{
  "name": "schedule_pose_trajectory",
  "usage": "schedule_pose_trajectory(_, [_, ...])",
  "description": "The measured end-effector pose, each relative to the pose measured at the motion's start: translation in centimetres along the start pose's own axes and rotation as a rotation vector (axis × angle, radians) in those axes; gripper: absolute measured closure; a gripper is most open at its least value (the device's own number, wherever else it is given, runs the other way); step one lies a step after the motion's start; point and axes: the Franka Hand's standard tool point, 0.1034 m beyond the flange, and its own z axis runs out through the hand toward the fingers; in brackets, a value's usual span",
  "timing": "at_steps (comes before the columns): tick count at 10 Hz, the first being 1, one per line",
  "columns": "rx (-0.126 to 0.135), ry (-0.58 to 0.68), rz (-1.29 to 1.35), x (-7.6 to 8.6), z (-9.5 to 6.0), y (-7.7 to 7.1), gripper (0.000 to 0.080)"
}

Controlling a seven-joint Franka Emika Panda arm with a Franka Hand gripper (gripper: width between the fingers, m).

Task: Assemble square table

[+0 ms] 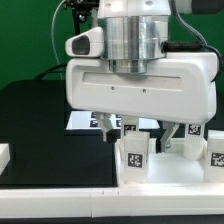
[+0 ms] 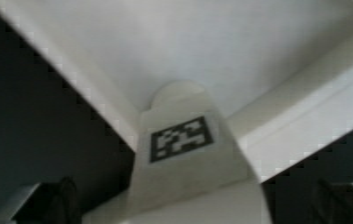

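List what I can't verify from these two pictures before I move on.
- Hand state from the wrist view: only dark blurred finger edges show.
- Whether the short white tagged leg is gripped or seated: wrist view blurred, base cut off.
- Large white plastic square slab: corner holes hidden by the legs and picture edge.
- Marker board: mostly behind the robot.

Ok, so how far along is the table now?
Looks done: four tagged legs stand upright by the white tabletop, among them two at the exterior view's right; whether they are fastened can't be told. In hand: the open gripper hangs over the nearest leg, fingers either side, not clamping. Left: fastening this leg; another leg is visible behind it.
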Motion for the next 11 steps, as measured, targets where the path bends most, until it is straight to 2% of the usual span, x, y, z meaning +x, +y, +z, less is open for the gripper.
schedule_pose_trajectory(2, [-0.001,0.0,0.074,-0.04,0.02,-0.03,0.0151])
schedule_pose_trajectory(4, [-0.001,0.0,0.124,-0.02,0.02,0.01,0.0413])
schedule_pose_trajectory(5, [0.0,0.0,0.187,-0.02,0.02,0.0,0.0413])
schedule_pose_trajectory(6, [0.0,0.0,0.26,-0.02,0.02,0.0,0.0515])
schedule_pose_trajectory(7, [0.0,0.0,0.303,-0.02,0.01,0.0,0.0515])
schedule_pose_trajectory(10, [-0.007,-0.005,0.68,0.15,0.0,0.35,0.0515])
schedule_pose_trajectory(11, [0.011,-0.009,0.926,0.03,0.09,0.18,0.0515])
